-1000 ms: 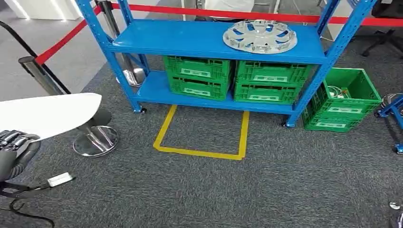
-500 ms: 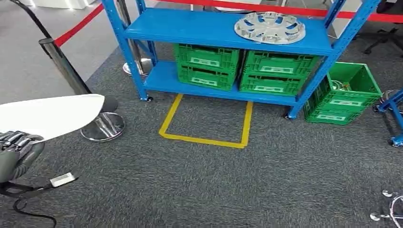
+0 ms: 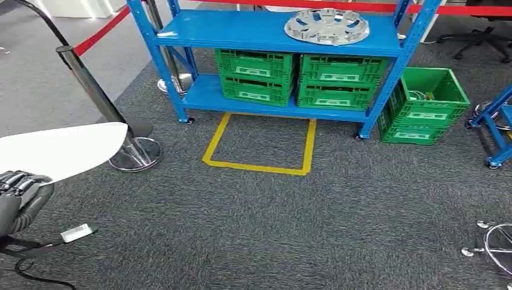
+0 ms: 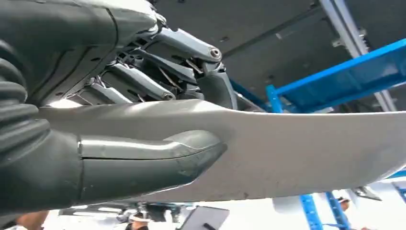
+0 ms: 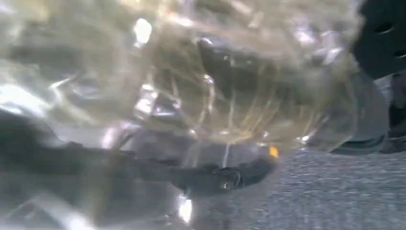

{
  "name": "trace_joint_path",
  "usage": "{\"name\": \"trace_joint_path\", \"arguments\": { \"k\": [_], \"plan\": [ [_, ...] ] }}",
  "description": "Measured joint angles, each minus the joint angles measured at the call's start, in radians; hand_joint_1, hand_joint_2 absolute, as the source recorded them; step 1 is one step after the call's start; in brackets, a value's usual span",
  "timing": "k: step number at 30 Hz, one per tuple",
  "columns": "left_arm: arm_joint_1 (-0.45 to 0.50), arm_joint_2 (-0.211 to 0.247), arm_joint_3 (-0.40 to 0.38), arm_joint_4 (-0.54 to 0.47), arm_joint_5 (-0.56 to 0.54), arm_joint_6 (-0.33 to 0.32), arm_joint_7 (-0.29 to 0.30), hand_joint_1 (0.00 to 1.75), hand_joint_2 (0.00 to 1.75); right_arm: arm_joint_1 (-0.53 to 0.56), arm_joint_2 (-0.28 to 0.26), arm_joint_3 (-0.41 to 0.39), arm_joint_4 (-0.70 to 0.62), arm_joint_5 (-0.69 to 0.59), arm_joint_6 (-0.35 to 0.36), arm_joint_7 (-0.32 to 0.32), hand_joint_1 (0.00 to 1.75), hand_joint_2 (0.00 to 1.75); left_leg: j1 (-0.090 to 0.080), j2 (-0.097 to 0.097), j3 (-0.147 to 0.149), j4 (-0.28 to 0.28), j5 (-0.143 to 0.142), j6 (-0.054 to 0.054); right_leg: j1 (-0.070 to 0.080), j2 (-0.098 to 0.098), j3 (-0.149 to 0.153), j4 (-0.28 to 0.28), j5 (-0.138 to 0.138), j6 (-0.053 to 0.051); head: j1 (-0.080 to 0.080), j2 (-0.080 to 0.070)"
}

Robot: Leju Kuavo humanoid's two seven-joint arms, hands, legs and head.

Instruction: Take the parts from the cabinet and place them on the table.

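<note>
Parts for this task include one white panel point(image 3: 57, 148), held by the left hand point(image 3: 15, 196) at the lower left of the head view. In the left wrist view the thumb point(image 4: 143, 160) lies under the panel's edge and the darker fingers point(image 4: 163, 72) lie on its other face, so the hand is clamped on the panel. A second part, a silver wheel cover point(image 3: 326, 26), lies on the top shelf of the blue cabinet point(image 3: 265, 33), well apart from the robot. The right hand's state cannot be told: the right wrist view is blurred and shows a shiny transparent mass in front of the carpet.

Progress, judged from this moment:
- One part is off the cabinet and in the hand.
- It has not yet been set on a surface; the destination surface cannot be identified here.
- The wheel cover remains to be collected.

Green crates point(image 3: 299, 81) sit on the lower shelf. A yellow floor marking point(image 3: 259, 166) lies before the cabinet.
</note>
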Motion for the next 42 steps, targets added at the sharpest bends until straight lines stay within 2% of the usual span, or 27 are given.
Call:
{"name": "trace_joint_path", "arguments": {
  "k": [1,3,5,7,8,11,12,13,15,16,17,18,20,21,23,24,26,27,28,30,32,34,36,37,40,41,42],
  "plan": [
    [0.000,-0.003,-0.001,0.001,0.001,0.000,-0.003,1.75,1.75,-0.001,0.000,0.002,0.000,0.000,0.000,0.000,0.00,0.00,0.000,0.000,-0.007,0.067,-0.021,-0.001,0.002,-0.001,-0.018,0.004,0.012,0.000,0.000,0.000],
    [0.000,-0.009,-0.001,0.003,0.003,0.000,-0.007,1.75,1.75,-0.004,0.000,0.008,0.002,0.000,0.001,0.000,0.00,0.00,0.000,0.000,0.018,0.109,0.027,0.002,0.006,-0.003,-0.060,0.016,0.035,0.000,-0.001,0.000],
    [-0.001,-0.010,-0.001,0.003,0.005,0.000,-0.012,1.75,1.75,-0.007,0.000,0.009,0.004,0.000,0.004,0.000,0.00,0.00,-0.002,-0.002,0.104,0.011,0.091,0.014,0.010,-0.002,-0.094,0.030,0.056,0.001,0.000,0.000],
    [-0.004,-0.009,0.001,0.003,0.005,0.000,-0.013,1.75,1.75,-0.009,0.000,0.009,0.005,0.000,0.007,0.000,0.00,0.00,-0.011,-0.009,0.233,-0.163,0.059,0.034,0.015,0.000,-0.118,0.044,0.071,0.009,0.000,0.000],
    [-0.005,-0.008,0.002,0.003,0.005,0.000,-0.013,1.75,1.75,-0.010,0.000,0.010,0.006,0.000,0.008,0.000,0.00,0.00,-0.011,-0.009,0.257,-0.213,0.041,0.037,0.014,-0.001,-0.126,0.047,0.082,0.015,0.002,0.000],
    [-0.012,-0.009,0.002,0.003,0.005,0.000,-0.017,1.75,1.75,-0.011,0.000,0.014,0.008,0.000,0.011,0.000,0.00,0.00,-0.014,-0.006,0.238,-0.232,0.050,0.046,0.013,-0.001,-0.143,0.048,0.110,0.029,-0.002,0.000],
    [-0.013,-0.011,0.000,0.003,0.005,0.000,-0.020,1.75,1.75,-0.011,-0.001,0.016,0.009,0.000,0.011,0.000,0.00,0.00,-0.008,0.002,0.226,-0.235,0.065,0.054,0.011,0.007,-0.151,0.060,0.083,0.035,0.000,0.000],
    [-0.014,-0.012,0.000,0.003,0.005,0.000,-0.023,1.75,1.75,-0.011,-0.001,0.016,0.009,0.000,0.011,0.000,0.00,0.00,-0.007,0.002,0.211,-0.235,0.075,0.063,0.008,0.011,-0.168,0.093,0.025,0.043,0.003,0.000],
    [-0.014,-0.014,-0.002,0.004,0.024,0.000,-0.032,1.75,1.75,-0.011,-0.001,0.016,0.012,0.000,0.013,0.000,0.00,0.00,-0.008,0.002,0.179,-0.234,0.097,0.065,0.001,0.012,-0.205,0.231,-0.097,0.052,0.006,0.000],
    [-0.014,-0.012,-0.005,0.004,0.044,0.000,-0.033,1.75,1.75,-0.011,-0.001,0.016,0.013,0.000,0.015,0.000,0.00,0.00,-0.009,0.002,0.162,-0.234,0.109,0.064,-0.001,0.012,-0.219,0.302,-0.119,0.056,0.008,0.000],
    [-0.015,-0.011,-0.010,0.006,0.067,0.000,-0.033,1.75,1.75,-0.011,-0.001,0.016,0.014,0.000,0.016,0.000,0.00,0.00,-0.009,0.003,0.146,-0.233,0.122,0.062,-0.003,0.012,-0.226,0.353,-0.105,0.058,0.007,0.000],
    [-0.015,-0.007,-0.015,0.008,0.084,0.000,-0.033,1.75,1.75,-0.011,-0.001,0.016,0.015,0.000,0.017,0.000,0.00,0.00,-0.008,0.004,0.128,-0.232,0.135,0.059,-0.005,0.012,-0.220,0.374,-0.054,0.061,0.007,0.000],
    [-0.022,0.003,-0.032,0.012,0.111,0.000,-0.035,1.75,1.75,-0.011,-0.001,0.017,0.016,0.000,0.018,0.000,0.00,0.00,-0.006,0.005,0.092,-0.226,0.160,0.052,-0.009,0.012,-0.155,0.308,0.045,0.063,0.007,0.000],
    [-0.024,0.007,-0.038,0.012,0.122,0.000,-0.043,1.75,1.75,-0.012,-0.001,0.017,0.016,0.000,0.018,0.001,0.00,0.00,-0.006,0.004,0.082,-0.222,0.169,0.046,-0.012,0.011,-0.087,0.218,0.042,0.065,0.007,0.000],
    [-0.027,0.017,-0.047,0.012,0.132,0.000,-0.058,1.75,1.75,-0.014,-0.002,0.018,0.017,0.000,0.023,0.003,0.00,0.00,-0.011,0.005,0.074,-0.205,0.177,0.037,-0.012,0.013,0.060,0.015,-0.043,0.061,0.007,0.000],
    [-0.030,0.024,-0.050,0.012,0.134,0.000,-0.064,1.75,1.75,-0.017,-0.002,0.019,0.018,0.000,0.025,0.003,0.00,0.00,-0.012,0.005,0.068,-0.199,0.185,0.030,-0.012,0.013,0.052,-0.005,-0.066,0.049,0.007,0.000],
    [-0.033,0.031,-0.054,0.012,0.138,0.000,-0.074,1.75,1.75,-0.020,-0.002,0.025,0.019,0.000,0.027,0.000,0.00,0.00,-0.010,0.005,0.067,-0.203,0.199,0.020,-0.011,0.014,0.044,0.003,-0.057,0.035,0.008,0.000],
    [-0.032,0.035,-0.054,0.012,0.141,0.000,-0.078,1.75,1.75,-0.019,-0.002,0.027,0.019,0.000,0.029,0.000,0.00,0.00,-0.007,0.003,0.063,-0.197,0.191,0.014,-0.015,0.010,0.041,0.000,-0.048,0.025,0.008,0.000],
    [-0.032,0.038,-0.054,0.012,0.141,0.000,-0.082,1.75,1.75,-0.019,-0.002,0.031,0.020,0.000,0.029,0.000,0.00,0.00,-0.005,0.001,0.054,-0.173,0.152,0.008,-0.014,0.009,0.037,0.000,-0.043,0.019,0.005,0.000],
    [-0.032,0.042,-0.054,0.012,0.142,0.000,-0.086,1.75,1.75,-0.020,-0.002,0.033,0.022,0.000,0.029,0.000,0.00,0.00,-0.003,0.001,0.008,-0.031,0.049,-0.002,-0.012,0.005,0.025,0.001,-0.032,0.011,0.004,0.000],
    [-0.032,0.041,-0.056,0.014,0.142,0.000,-0.087,1.75,1.75,-0.020,-0.002,0.036,0.023,0.000,0.032,0.000,0.00,0.00,-0.002,0.001,-0.035,0.110,-0.002,-0.005,-0.009,0.004,0.011,0.005,-0.024,0.010,0.004,0.000],
    [-0.031,0.042,-0.056,0.015,0.142,0.000,-0.087,1.75,1.75,-0.020,-0.002,0.040,0.025,0.000,0.032,0.000,0.00,0.00,-0.002,0.001,0.006,0.071,0.040,0.000,-0.006,0.004,0.003,0.009,-0.021,0.010,0.003,0.000],
    [-0.031,0.042,-0.056,0.015,0.142,0.000,-0.087,1.75,1.75,-0.020,-0.002,0.041,0.026,0.000,0.032,0.000,0.00,0.00,-0.003,-0.001,0.102,-0.086,0.113,0.012,-0.004,0.005,0.015,0.012,-0.021,0.011,0.003,0.000],
    [-0.032,0.045,-0.056,0.015,0.142,0.000,-0.087,1.75,1.75,-0.020,-0.002,0.041,0.026,0.000,0.032,0.000,0.00,0.00,-0.006,-0.007,0.143,-0.162,0.122,0.023,-0.003,0.005,-0.001,0.013,-0.022,0.012,0.005,0.000],
    [-0.033,0.050,-0.055,0.015,0.142,0.000,-0.087,1.75,1.75,-0.025,-0.002,0.042,0.027,0.000,0.032,0.000,0.00,0.00,-0.012,-0.006,0.148,-0.190,0.121,0.030,-0.001,0.007,0.000,0.018,-0.016,0.024,0.000,0.000],
    [-0.037,0.050,-0.056,0.015,0.142,0.000,-0.089,1.75,1.75,-0.025,-0.002,0.042,0.027,0.000,0.032,0.000,0.00,0.00,-0.008,-0.005,0.151,-0.210,0.108,0.016,0.003,0.007,-0.010,0.026,-0.018,0.017,0.001,0.000],
    [-0.035,0.050,-0.056,0.015,0.142,0.000,-0.090,1.75,1.75,-0.026,-0.002,0.042,0.027,0.000,0.032,0.000,0.00,0.00,-0.009,-0.006,0.145,-0.204,0.112,0.017,0.001,0.007,-0.015,0.026,-0.017,0.016,0.003,0.001]
  ]
}}
